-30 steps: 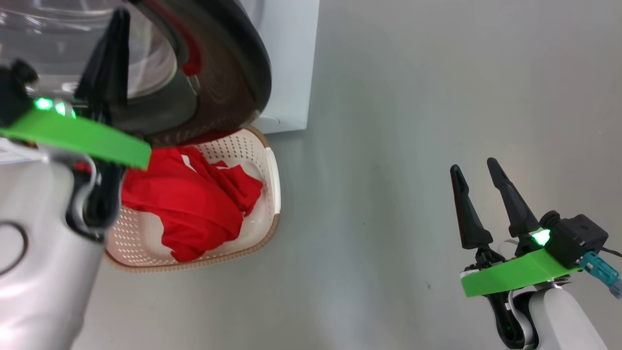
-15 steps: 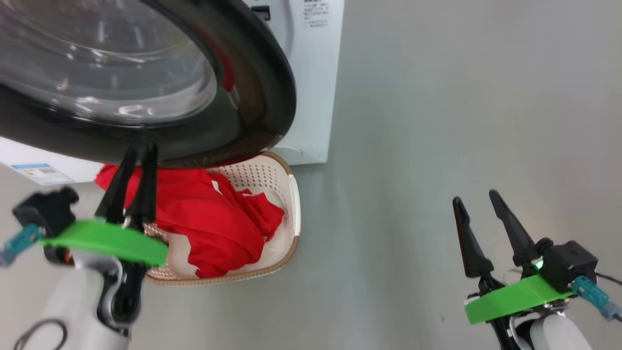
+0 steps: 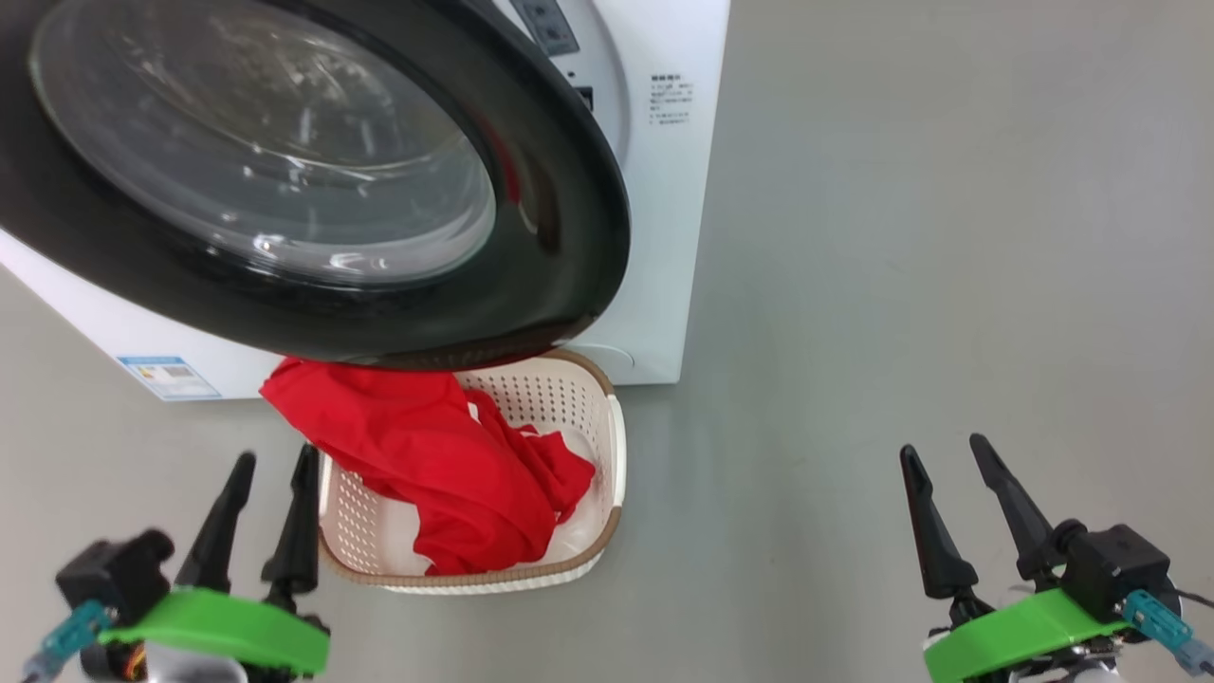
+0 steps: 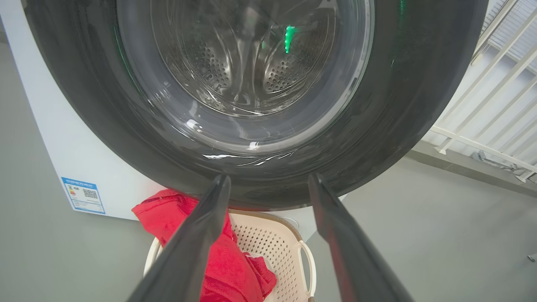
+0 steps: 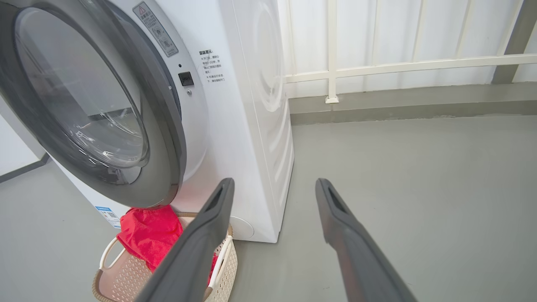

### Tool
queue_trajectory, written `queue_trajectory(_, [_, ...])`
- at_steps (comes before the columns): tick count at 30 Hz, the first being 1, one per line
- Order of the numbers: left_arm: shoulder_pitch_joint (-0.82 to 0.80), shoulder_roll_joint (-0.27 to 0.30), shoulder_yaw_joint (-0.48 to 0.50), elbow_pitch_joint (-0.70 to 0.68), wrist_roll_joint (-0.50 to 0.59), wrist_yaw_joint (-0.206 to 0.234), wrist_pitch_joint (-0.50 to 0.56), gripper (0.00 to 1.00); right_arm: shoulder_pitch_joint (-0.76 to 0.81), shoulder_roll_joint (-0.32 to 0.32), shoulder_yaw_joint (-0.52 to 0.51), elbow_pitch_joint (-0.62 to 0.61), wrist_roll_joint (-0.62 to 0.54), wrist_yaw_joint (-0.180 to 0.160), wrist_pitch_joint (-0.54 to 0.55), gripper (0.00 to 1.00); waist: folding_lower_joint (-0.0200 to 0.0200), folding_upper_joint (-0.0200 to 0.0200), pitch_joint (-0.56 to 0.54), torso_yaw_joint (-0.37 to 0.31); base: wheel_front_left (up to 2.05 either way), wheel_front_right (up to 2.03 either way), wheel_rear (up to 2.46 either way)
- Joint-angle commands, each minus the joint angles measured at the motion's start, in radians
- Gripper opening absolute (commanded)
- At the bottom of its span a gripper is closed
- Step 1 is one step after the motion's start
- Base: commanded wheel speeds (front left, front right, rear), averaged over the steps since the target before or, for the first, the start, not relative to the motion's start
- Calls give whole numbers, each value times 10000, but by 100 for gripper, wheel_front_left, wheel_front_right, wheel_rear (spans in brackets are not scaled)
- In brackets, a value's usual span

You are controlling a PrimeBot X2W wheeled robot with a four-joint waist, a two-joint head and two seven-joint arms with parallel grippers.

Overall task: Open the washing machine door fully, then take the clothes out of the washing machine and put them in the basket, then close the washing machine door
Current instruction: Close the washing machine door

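So the left gripper has dropped away from the washing machine door (big, round, glossy black rim around a bulging clear glass window) since a second ago. Its fingers were pinched together then and now stand apart on nothing. The head camera shifted too, mind. The right gripper hangs low over the grey floor, fingers spread, empty.

The door stands partly open from the boxy white washing machine; it's not latched. The soft bright red clothes lie crumpled in the cream perforated plastic basket on the floor just under the door, one fold spilling over its far left rim.

The left wrist view looks through the glass to the shiny perforated steel drum. The right wrist view instead catches the machine's side and a white railing behind.
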State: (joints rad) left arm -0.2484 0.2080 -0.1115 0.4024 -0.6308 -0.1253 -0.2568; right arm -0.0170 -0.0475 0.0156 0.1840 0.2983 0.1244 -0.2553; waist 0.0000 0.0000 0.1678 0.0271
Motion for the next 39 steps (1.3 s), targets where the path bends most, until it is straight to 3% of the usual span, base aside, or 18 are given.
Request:
queue_trajectory(1, [101, 254, 470, -305, 193, -54, -49, 100, 46, -28, 194, -204, -79, 63, -65, 100, 0, 0, -246, 140, 0, 0, 0])
queue_trajectory(19, [2235, -401, 2153, -2027, 2587, -54, -49, 100, 1179, -28, -393, -425, -62, 63, -65, 100, 0, 0, -996, 240, 0, 0, 0])
queue_trajectory(25, [2685, -559, 2317, -2096, 3130, -54, -49, 100, 1373, -28, -492, -472, -63, 63, -65, 100, 0, 0, -1056, 215, 0, 0, 0])
queue_trajectory(39, [2787, -805, 2465, -2056, 3452, -54, -49, 100, 1362, -28, -476, -443, -5, 63, -65, 100, 0, 0, -1057, 205, 0, 0, 0])
